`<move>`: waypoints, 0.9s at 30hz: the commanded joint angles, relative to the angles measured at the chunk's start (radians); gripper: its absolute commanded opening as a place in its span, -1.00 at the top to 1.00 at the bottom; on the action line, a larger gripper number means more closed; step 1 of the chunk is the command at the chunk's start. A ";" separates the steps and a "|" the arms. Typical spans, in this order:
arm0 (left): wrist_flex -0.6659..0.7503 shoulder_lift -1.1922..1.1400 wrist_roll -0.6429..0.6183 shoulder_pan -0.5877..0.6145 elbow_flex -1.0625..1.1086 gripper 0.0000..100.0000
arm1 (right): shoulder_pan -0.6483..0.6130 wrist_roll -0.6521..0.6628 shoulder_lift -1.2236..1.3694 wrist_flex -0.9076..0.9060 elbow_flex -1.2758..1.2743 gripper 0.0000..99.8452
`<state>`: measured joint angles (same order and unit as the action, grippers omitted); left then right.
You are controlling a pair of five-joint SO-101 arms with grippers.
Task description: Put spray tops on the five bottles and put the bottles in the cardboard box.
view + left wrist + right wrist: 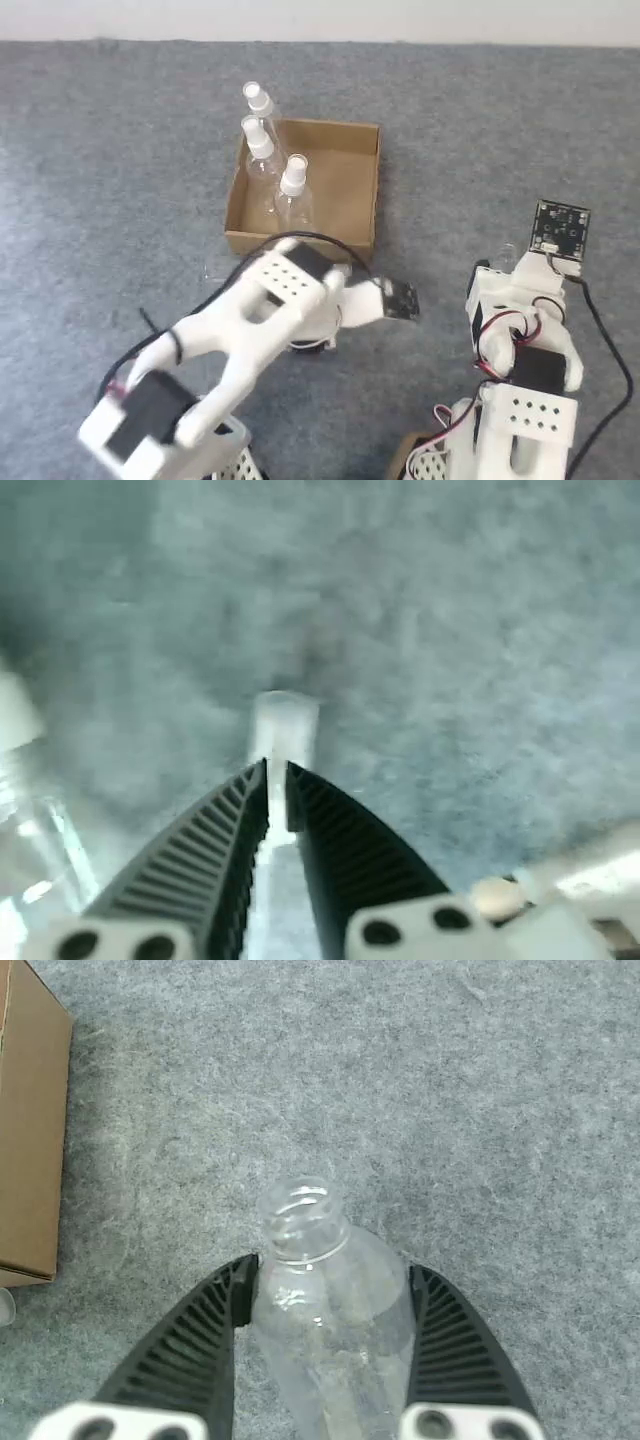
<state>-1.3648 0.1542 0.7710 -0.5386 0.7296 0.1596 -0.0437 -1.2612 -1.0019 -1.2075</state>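
Right gripper: jaws pressed on both sides of the bottle, below its shoulder.
Bottle: clear thin plastic and it looks empty, so probably light, a little soft and slippery. Best held by the body, with the open neck left free.
Left gripper: jaws almost together, pinching a spray top, it seems by the thin stem.
Spray top: small and light; it may tilt in the pinch.
Box: just ahead of the left gripper, with three capped bottles at it.
Surface: grey felt, soft, not slippery.

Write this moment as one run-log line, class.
left fingers: shut on spray top | right fingers: shut on uncapped bottle | cardboard box: three topped bottles inside | step: top not yet fitted
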 commanded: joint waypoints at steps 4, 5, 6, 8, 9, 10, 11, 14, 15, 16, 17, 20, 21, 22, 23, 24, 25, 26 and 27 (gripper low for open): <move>-0.003 0.255 -0.011 0.029 0.077 0.98 | 0.005 -0.006 -0.028 0.016 0.023 0.82; -0.003 0.276 -0.012 0.029 0.090 0.98 | 0.005 -0.006 -0.028 0.016 0.023 0.82; -0.003 0.296 -0.012 0.029 0.104 0.98 | 0.005 -0.006 -0.028 0.016 0.023 0.82; -0.003 0.321 -0.012 0.029 0.127 0.98 | 0.005 -0.006 -0.028 0.016 0.021 0.82; 0.002 0.330 -0.012 0.029 0.139 0.97 | 0.005 -0.006 -0.028 0.016 0.021 0.82; 0.005 0.333 -0.012 0.029 0.147 0.97 | 0.005 -0.006 -0.028 0.016 0.021 0.82; 0.005 0.333 -0.012 0.029 0.153 0.97 | 0.005 -0.006 -0.028 0.016 0.021 0.82; 0.005 0.333 -0.012 0.028 0.170 0.89 | 0.005 -0.006 -0.028 0.018 0.021 0.82; 0.005 0.333 -0.012 0.028 0.174 0.83 | 0.005 -0.006 -0.028 0.018 0.021 0.82; 0.003 0.333 -0.012 0.028 0.174 0.78 | 0.005 -0.006 -0.028 0.018 0.021 0.82; 0.003 0.333 -0.012 0.026 0.174 0.73 | 0.005 -0.006 -0.028 0.018 0.021 0.82; -0.002 0.333 -0.052 0.021 0.168 0.67 | 0.005 -0.006 -0.028 0.018 0.021 0.82; -0.002 0.333 -0.064 0.021 0.166 0.67 | 0.005 -0.006 -0.028 0.018 0.021 0.82; -0.002 0.333 -0.074 0.018 0.166 0.66 | 0.005 -0.006 -0.028 0.019 0.021 0.82; -0.002 0.333 -0.075 0.009 0.168 0.65 | 0.005 -0.006 -0.028 0.019 0.021 0.82; -0.002 0.333 -0.075 0.000 0.174 0.65 | 0.005 -0.006 -0.028 0.019 0.021 0.82; -0.002 0.333 -0.077 -0.011 0.176 0.65 | 0.005 -0.006 -0.028 0.019 0.021 0.82; 0.002 0.331 -0.080 -0.023 0.183 0.65 | 0.005 -0.006 -0.028 0.019 0.021 0.82; 0.005 0.324 -0.094 -0.034 0.188 0.65 | 0.005 -0.006 -0.028 0.019 0.021 0.82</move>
<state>-1.3633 0.4442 0.7127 -0.5386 0.9106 0.1596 -0.0437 -1.2612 -1.0019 -1.2075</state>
